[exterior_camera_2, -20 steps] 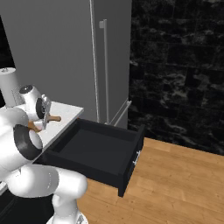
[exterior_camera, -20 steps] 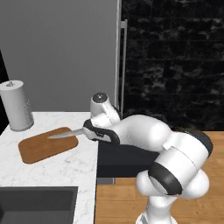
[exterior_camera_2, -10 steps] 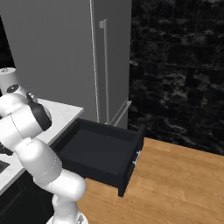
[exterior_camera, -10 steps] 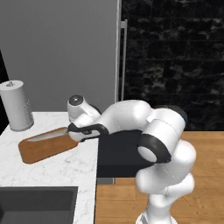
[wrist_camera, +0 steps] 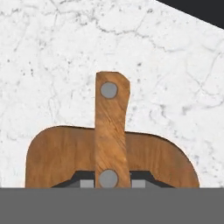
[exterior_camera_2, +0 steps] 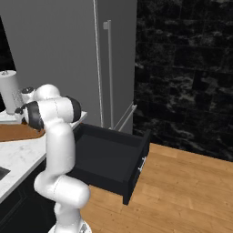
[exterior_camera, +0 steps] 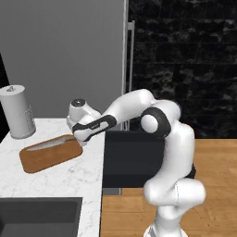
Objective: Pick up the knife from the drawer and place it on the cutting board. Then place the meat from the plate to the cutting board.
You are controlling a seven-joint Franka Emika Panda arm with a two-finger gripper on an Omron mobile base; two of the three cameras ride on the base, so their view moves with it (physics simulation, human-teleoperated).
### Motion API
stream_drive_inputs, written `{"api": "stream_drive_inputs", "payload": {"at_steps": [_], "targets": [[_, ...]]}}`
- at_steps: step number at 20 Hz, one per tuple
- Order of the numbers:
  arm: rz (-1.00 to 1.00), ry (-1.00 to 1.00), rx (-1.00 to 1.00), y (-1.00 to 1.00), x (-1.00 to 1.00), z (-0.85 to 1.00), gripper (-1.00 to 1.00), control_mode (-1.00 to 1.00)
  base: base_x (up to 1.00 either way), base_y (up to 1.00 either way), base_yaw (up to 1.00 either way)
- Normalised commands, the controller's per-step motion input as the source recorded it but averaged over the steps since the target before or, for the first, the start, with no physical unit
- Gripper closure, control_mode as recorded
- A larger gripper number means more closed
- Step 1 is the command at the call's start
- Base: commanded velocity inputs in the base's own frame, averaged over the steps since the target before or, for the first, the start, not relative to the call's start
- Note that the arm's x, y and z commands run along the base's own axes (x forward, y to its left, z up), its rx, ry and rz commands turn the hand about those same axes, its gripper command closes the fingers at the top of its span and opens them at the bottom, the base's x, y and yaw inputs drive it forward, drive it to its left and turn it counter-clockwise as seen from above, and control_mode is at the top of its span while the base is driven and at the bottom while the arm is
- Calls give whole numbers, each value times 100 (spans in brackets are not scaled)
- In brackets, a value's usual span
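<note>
- Drawer (exterior_camera_2: 109, 157) stands pulled out from the cabinet front, its dark interior bare.
- Knife (wrist_camera: 111, 131) lies over the cutting board (exterior_camera: 48, 152) on the marble counter (exterior_camera: 69, 178), silver blade along the board, wooden handle pinched between the gripper (exterior_camera: 77, 141) jaws.
- Fingertips are mostly cut off at the hand view's bottom edge.
- Paper towel roll (exterior_camera: 17, 111) stands far left of the board.
- Sink (exterior_camera: 39, 216) corner is cropped.

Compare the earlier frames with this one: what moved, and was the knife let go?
The arm swung left, carrying the knife out over the cutting board; the blade now lies along the board. The gripper is shut on the knife handle, so nothing was released. The drawer stayed open, and the board and paper towel roll kept their places.
</note>
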Motion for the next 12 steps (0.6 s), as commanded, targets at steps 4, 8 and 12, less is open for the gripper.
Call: {"api": "stream_drive_inputs", "payload": {"at_steps": [4,8,12], "targets": [[-1,1,0,78,49,-19,-100,-100,0,0,0],[-6,-3,0,5,-5,4,-100,-100,0,0,0],[-8,-17,6,-57,-60,23,-100,-100,0,0,0]]}}
